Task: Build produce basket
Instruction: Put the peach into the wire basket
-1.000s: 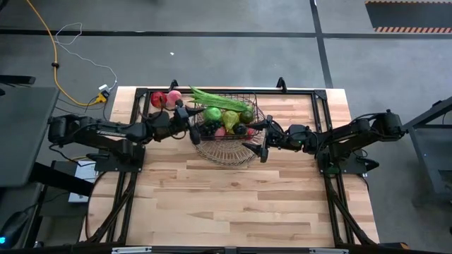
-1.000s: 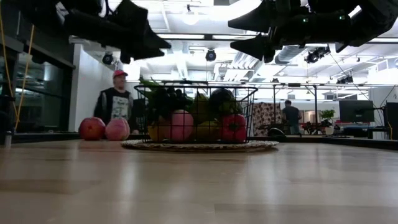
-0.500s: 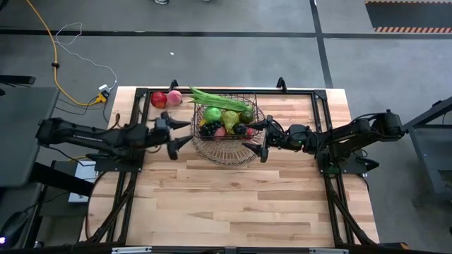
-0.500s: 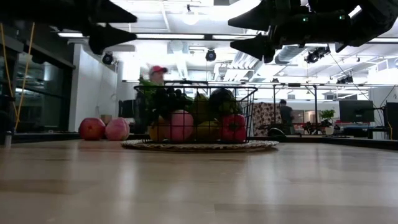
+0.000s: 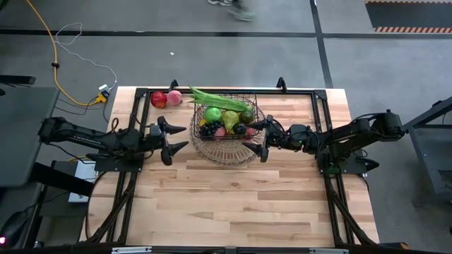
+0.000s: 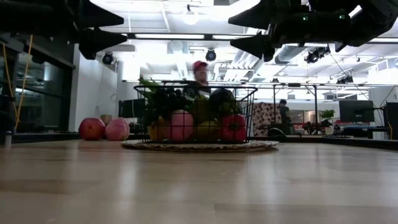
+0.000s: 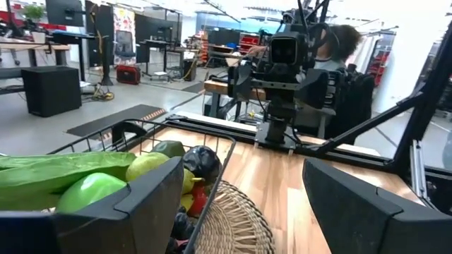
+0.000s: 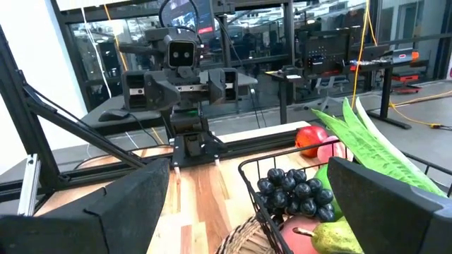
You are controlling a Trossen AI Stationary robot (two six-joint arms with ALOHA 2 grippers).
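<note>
The dark wire basket [image 5: 224, 121] stands on a round woven mat [image 5: 224, 149] at the table's far middle. It holds long green pods [image 5: 219, 99], a green apple [image 7: 92, 192], grapes [image 8: 293, 190], a pear and red and pink pieces [image 6: 181, 126]. A red apple [image 5: 159, 99] and a pink fruit [image 5: 174, 97] rest on the table to the basket's far left. My left gripper [image 5: 185, 137] hovers open and empty to the left of the basket. My right gripper [image 5: 253, 138] hovers open and empty at the basket's right side, above the mat.
A dark metal frame [image 5: 296, 90] runs along the table's far edge and down both sides. Bare wooden tabletop [image 5: 233, 204] fills the near half. A person [image 6: 199, 70] passes behind the table.
My left gripper has drawn back from the basket's left rim toward the table's left edge, staying level and empty. The basket and its produce have kept still. Behind the table a person has walked from left to right.
</note>
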